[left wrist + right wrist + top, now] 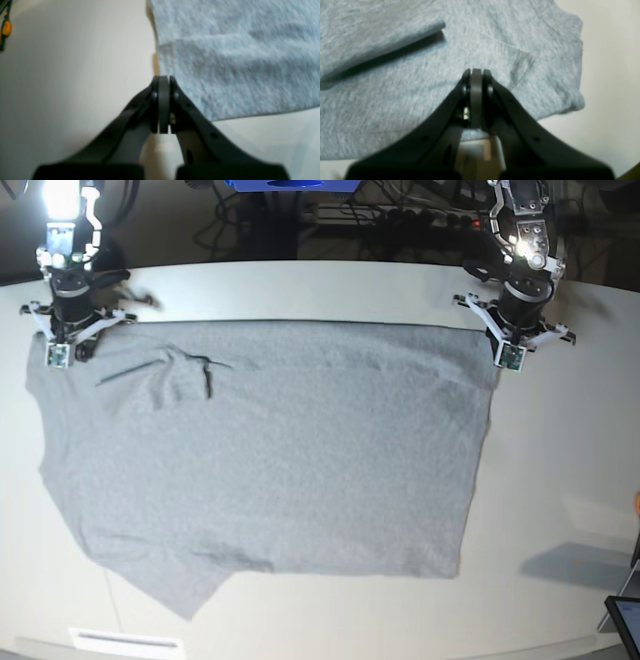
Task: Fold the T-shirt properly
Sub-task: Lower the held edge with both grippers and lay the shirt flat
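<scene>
Overhead, the T-shirt (270, 450) lies spread plain side up across the white table (560, 480), its long straight edge running along the far side between the two arms. One sleeve trails toward the near left corner of the base view. A small ridge of bunched cloth (185, 370) sits near the far left corner.

Left gripper (164, 78): jaws pressed shut. Tip sits at the shirt's corner; contact with the cloth cannot be told from the blurred wrist view. Base view puts it at the far right corner of the shirt (512, 358).

Right gripper (476, 71): jaws also pressed shut, holding the grey fabric (395, 95). A folded-over flap (377, 37) casts a dark shadow line beyond it. Base view shows it at the far left corner (60, 352).
</scene>
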Action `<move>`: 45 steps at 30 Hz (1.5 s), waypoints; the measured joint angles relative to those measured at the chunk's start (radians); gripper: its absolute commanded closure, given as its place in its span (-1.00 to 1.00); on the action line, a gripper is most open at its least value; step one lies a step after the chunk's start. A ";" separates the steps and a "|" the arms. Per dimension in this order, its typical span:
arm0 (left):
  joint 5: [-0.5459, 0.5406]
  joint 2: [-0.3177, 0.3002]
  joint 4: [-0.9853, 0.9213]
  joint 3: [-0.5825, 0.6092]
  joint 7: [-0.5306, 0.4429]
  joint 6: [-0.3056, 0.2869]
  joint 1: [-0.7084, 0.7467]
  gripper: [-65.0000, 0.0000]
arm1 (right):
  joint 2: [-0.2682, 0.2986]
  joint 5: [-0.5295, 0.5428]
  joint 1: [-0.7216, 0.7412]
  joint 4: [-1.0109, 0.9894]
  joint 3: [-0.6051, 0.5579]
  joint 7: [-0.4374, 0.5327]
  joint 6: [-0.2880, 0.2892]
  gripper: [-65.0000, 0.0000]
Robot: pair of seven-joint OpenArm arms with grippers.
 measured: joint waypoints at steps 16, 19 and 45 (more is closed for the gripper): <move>0.000 0.002 0.011 0.001 0.003 -0.002 -0.019 1.00 | 0.000 0.000 0.014 0.100 0.028 -0.084 0.000 0.94; 0.000 0.003 0.010 0.006 0.003 -0.002 -0.019 1.00 | 0.000 -0.001 0.020 0.101 0.028 -0.070 0.000 0.94; -0.004 -0.005 -0.064 0.000 -0.024 0.001 0.058 1.00 | 0.000 0.000 0.039 0.164 0.024 -0.076 0.000 0.94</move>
